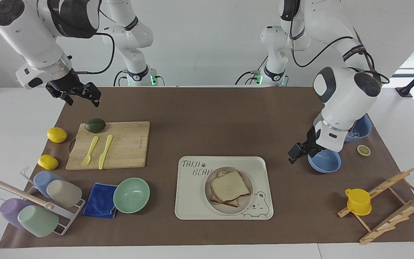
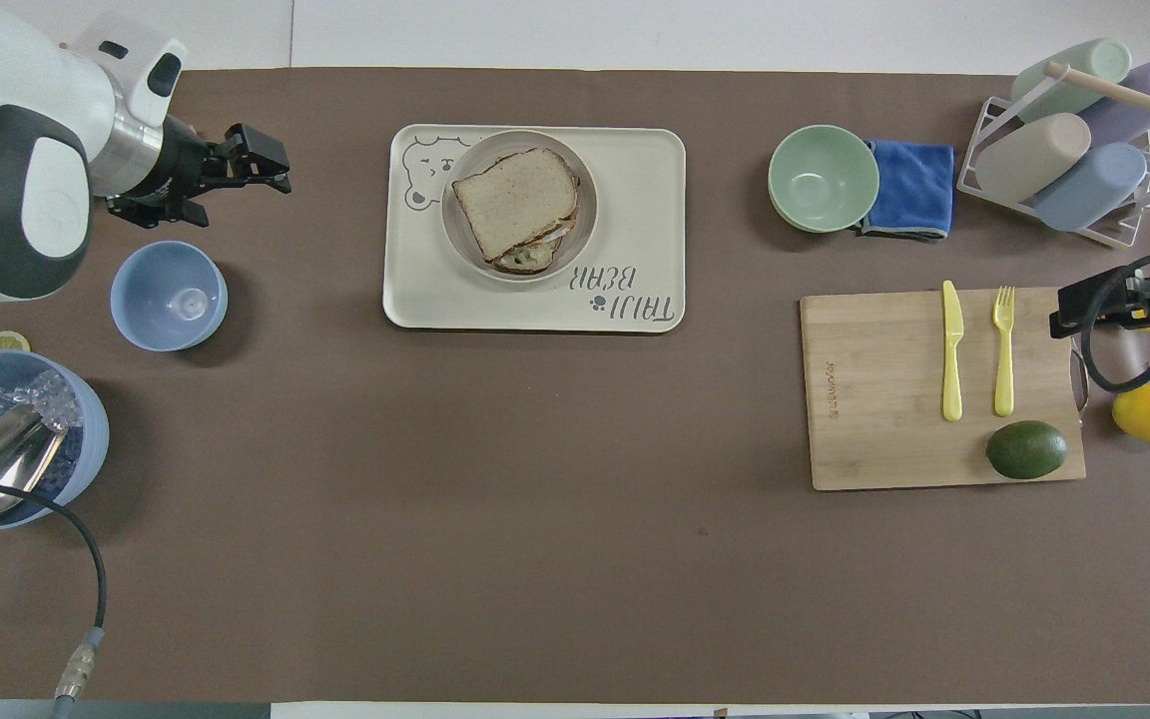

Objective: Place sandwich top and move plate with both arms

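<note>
On the cream tray (image 1: 192, 212) sits the plate (image 1: 207, 196), round, beige-grey, shallow-rimmed, with the sandwich top (image 1: 229, 187) already laid on the stack: square white slice, brown crust, speckled crumb, slightly skewed over the lower slice, so filling peeks out in the overhead view. Bread step looks done; plate move not started. Left gripper (image 1: 299, 150) hangs open and empty above the mat beside the small blue bowl (image 1: 325, 162), well apart from the tray. Right gripper (image 1: 81, 94) waits open and empty, raised near the bamboo cutting board (image 1: 128, 144). Rim is low and smooth, so I'd expect opposing pinches from both sides.
</note>
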`<state>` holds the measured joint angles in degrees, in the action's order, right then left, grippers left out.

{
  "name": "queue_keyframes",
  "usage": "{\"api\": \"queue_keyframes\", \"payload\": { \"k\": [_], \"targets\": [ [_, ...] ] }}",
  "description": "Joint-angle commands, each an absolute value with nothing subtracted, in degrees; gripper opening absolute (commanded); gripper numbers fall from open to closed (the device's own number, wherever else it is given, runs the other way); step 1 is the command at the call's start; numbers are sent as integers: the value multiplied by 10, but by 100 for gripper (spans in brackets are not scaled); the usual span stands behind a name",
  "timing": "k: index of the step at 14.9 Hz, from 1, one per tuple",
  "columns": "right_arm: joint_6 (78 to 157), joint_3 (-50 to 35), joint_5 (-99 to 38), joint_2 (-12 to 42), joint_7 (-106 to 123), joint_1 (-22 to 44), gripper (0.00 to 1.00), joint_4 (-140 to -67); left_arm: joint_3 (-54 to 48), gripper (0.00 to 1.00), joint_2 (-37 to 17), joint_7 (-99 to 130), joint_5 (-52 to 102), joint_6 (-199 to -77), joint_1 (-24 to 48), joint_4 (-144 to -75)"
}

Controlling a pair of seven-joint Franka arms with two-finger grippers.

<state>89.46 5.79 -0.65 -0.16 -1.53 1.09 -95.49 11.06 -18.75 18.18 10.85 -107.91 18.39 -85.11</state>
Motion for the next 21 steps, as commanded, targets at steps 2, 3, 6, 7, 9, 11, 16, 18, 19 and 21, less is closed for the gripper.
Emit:
{"api": "queue_keyframes", "payload": {
  "k": [2, 3, 6, 7, 9, 11, 16, 18, 19, 21],
  "targets": [
    [886, 55, -13, -3, -4, 5, 100, -952, 111, 100, -119, 141, 69, -999, 164, -867],
    [886, 55, -13, -3, -4, 5, 100, -952, 110, 100, -97, 131, 66, -976, 161, -870],
    [886, 55, -13, -3, -4, 5, 100, -952, 106, 100, -41, 83, 54, -909, 136, -879],
    [886, 55, -13, -3, -4, 5, 100, -952, 104, 100, -23, 76, 53, -890, 126, -887],
    [886, 55, -13, -3, -4, 5, 100, -952, 84, 100, 13, 73, 38, -865, 111, -918],
    [886, 55, -13, -3, -4, 5, 100, -952, 5, 100, 53, 62, 20, -868, 57, -986],
    [886, 55, -13, -3, -4, 5, 100, -952, -19, 100, 68, 62, 16, -951, 58, -1031],
    [886, 55, -13, -3, -4, 5, 100, -953, -18, 100, 55, 55, -14, -953, 68, -1007],
    [886, 55, -13, -3, -4, 5, 100, -952, -6, 100, 41, 54, -16, -944, 79, -989],
    [886, 55, -13, -3, -4, 6, 100, -952, 24, 100, 23, 54, -17, -921, 104, -962]
  ]
}}
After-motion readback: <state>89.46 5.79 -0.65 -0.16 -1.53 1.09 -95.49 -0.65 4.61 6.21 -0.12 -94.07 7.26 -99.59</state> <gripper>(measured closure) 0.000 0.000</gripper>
